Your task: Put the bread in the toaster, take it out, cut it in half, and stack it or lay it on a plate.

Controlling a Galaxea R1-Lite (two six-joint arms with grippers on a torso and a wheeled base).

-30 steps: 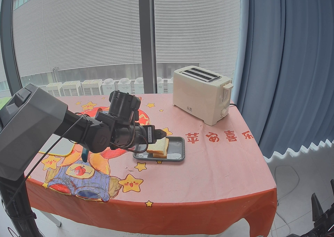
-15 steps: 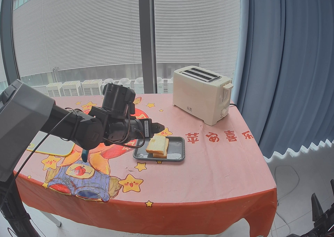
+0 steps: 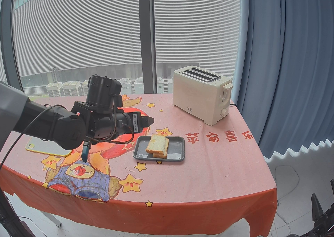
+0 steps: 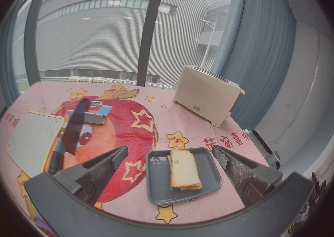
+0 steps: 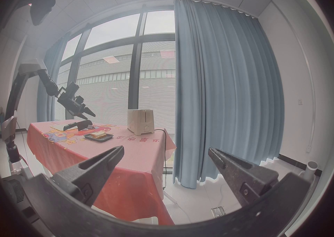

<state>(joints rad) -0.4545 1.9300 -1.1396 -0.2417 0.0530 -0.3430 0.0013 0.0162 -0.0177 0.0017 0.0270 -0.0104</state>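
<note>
The left pincer [image 3: 150, 121] hangs released and empty over the counter [image 3: 215, 171]. The bread [image 3: 157, 145] lies on the grey tray [image 3: 177, 151] just below and ahead of it; the toaster [image 3: 201, 93] stands farther beyond. The right pincer [image 5: 165, 154] gapes, well away.

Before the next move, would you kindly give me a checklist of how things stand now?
1. Bread stacked on the plate: ok.
2. Left gripper open and empty: ok.
3. Left gripper apart from the bread, above the table: ok.
4. Nothing sticking out of the toaster: ok.
5. Right gripper open, away from the table: ok.
6. Bread cut fully in half: cannot tell.
</note>
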